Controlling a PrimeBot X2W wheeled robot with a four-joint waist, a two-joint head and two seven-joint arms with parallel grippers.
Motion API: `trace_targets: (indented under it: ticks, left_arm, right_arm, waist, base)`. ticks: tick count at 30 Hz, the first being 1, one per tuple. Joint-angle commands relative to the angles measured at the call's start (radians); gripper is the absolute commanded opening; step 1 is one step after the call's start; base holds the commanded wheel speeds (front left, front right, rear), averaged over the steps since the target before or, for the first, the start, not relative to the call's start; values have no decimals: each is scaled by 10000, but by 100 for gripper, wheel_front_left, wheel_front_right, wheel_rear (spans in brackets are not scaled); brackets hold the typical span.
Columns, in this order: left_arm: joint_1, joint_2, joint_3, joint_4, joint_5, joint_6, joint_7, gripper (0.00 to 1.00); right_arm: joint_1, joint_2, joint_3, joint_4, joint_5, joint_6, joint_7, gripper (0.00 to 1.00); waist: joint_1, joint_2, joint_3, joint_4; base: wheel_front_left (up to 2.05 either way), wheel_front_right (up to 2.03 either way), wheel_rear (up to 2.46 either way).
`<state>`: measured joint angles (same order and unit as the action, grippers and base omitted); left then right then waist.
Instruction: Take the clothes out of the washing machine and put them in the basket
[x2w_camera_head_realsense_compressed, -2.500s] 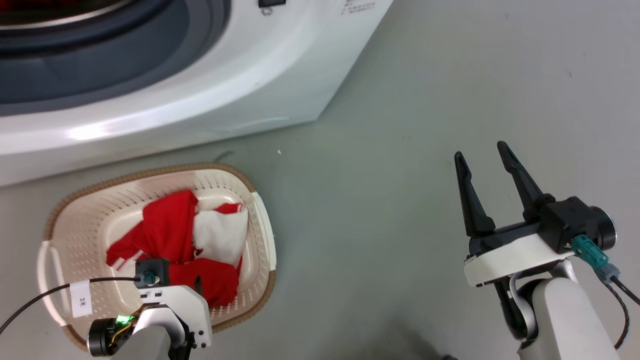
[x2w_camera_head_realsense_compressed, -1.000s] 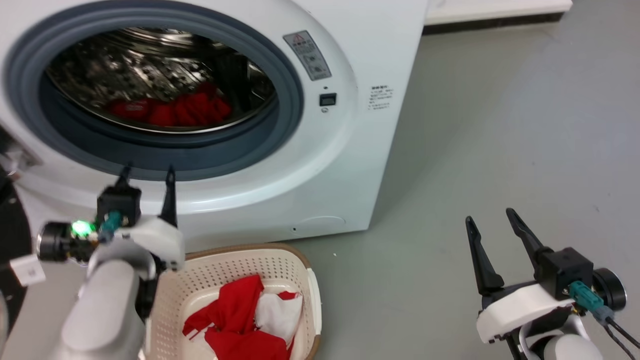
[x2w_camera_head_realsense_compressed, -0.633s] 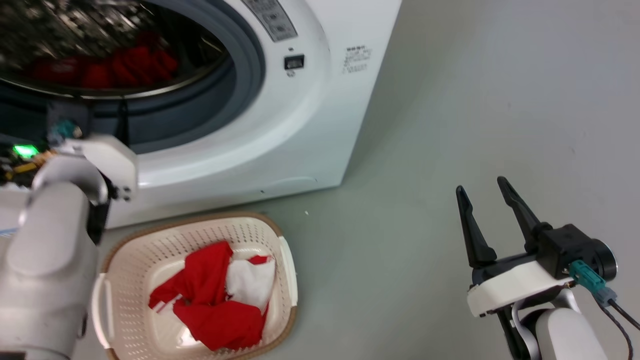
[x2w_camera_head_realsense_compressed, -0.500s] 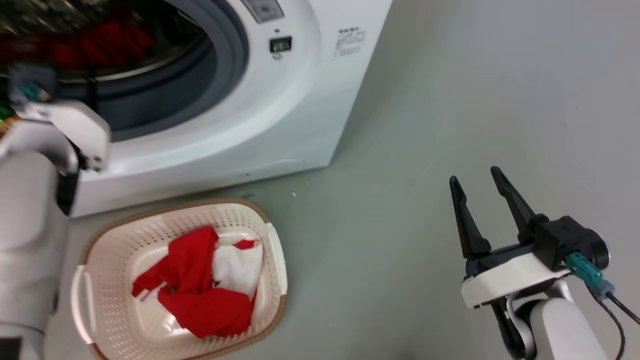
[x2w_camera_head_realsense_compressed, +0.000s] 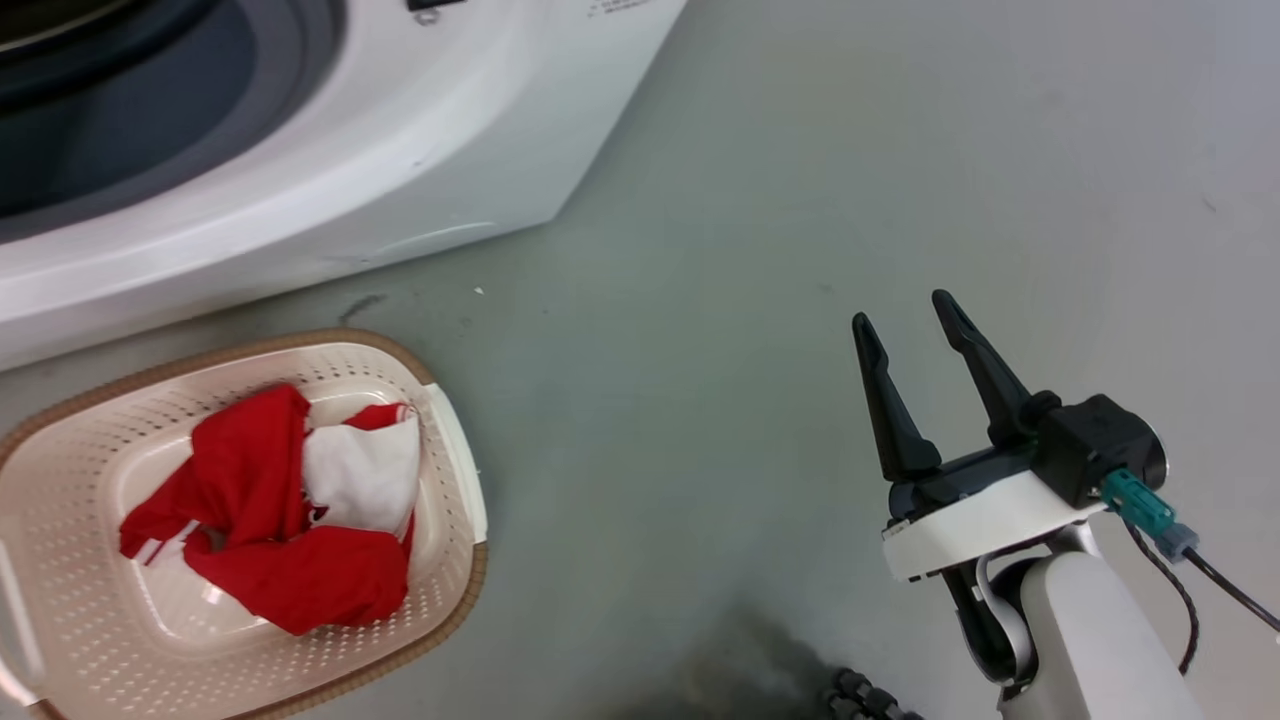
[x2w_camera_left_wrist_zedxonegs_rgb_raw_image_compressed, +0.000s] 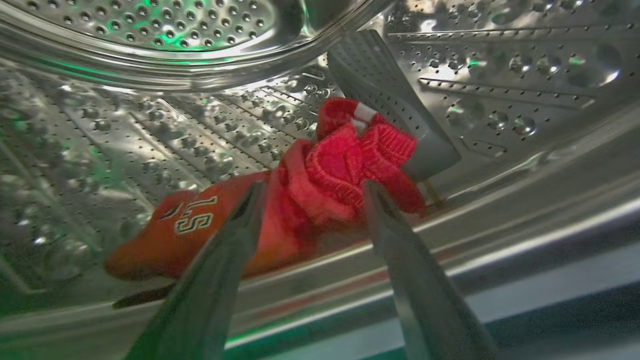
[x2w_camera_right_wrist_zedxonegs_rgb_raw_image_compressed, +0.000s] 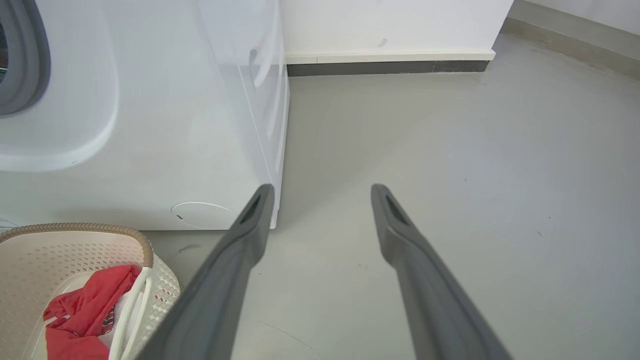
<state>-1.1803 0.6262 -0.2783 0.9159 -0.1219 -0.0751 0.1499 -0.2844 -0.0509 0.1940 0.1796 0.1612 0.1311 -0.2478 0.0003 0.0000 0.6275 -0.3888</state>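
Inside the drum (x2w_camera_left_wrist_zedxonegs_rgb_raw_image_compressed: 150, 30), our left fingers (x2w_camera_left_wrist_zedxonegs_rgb_raw_image_compressed: 220, 260) stand wide apart, empty, facing the red clothes (x2w_camera_left_wrist_zedxonegs_rgb_raw_image_compressed: 345, 165) on its floor. Closing too shallow, we may pinch one fold and drop it short of the basket (x2w_camera_head_realsense_compressed: 455, 450). Our right fingers (x2w_camera_head_realsense_compressed: 885, 400) hang open, empty.

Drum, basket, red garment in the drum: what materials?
The drum looks like polished steel: mirror glare, punched holes. The basket is likely moulded cream plastic, matte and perforated, with a brown woven-look rim. The garment is probably knit fabric: ribbed looped texture, soft folds.
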Motion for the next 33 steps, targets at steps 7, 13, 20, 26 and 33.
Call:
trace_targets:
  ticks: [7, 13, 20, 26, 33]
  left_arm:
    - [-1441, 672, -267, 262, 254, -207, 1499, 100]
    - [-2650, 1519, -656, 190, 505, -454, 3090, 100]
    - [-3349, 2104, -1148, -90, 300, -539, 5076, 100]
    - [-3403, 2472, -1449, -571, -140, -556, 6225, 100]
    - [-3055, 2862, -1464, -1097, -459, -430, 6083, 0]
  right_arm:
    - [-451, 10, 348, 153, 335, -8, -152, 100]
    - [-525, 10, 596, 43, 617, -8, -181, 100]
    - [-402, 12, 778, -61, 787, -7, -176, 100]
    - [-526, 10, 891, -107, 906, -7, -178, 100]
    - [-644, 10, 912, -45, 977, -8, -179, 100]
  waist:
    - [-3, 0, 769, -633]
    - [-3, 0, 1293, -1029]
    - [-3, 0, 1666, -1246]
    - [-3, 0, 1861, -1332]
    - [-3, 0, 1883, -1405]
  base:
    - [0, 0, 0]
    - [0, 0, 0]
    - [0, 0, 0]
    - [0, 0, 0]
    - [0, 0, 0]
